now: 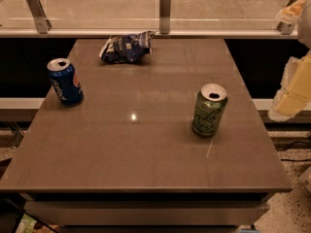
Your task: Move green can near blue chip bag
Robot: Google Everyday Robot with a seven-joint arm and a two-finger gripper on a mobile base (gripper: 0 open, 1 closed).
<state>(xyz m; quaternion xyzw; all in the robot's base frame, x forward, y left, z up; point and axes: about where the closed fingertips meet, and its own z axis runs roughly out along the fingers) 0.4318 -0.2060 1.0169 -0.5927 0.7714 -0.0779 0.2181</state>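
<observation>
Approach step | green can [209, 110] upright on tabletop [146, 149], untouched | blue chip bag [125, 47] well beyond the can, far-left of it | claw [294, 90] off the can's right, fully open | next: reach in and grip the can.

Table [146, 149] bears green can [209, 111], blue chip bag [125, 47], Pepsi can [64, 81]; end effector [293, 93] hangs beyond right edge.

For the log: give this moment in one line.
green aluminium drink can: upright, untouched | crumpled dark-blue foil chip bag: far edge | pincer: right of table
</observation>
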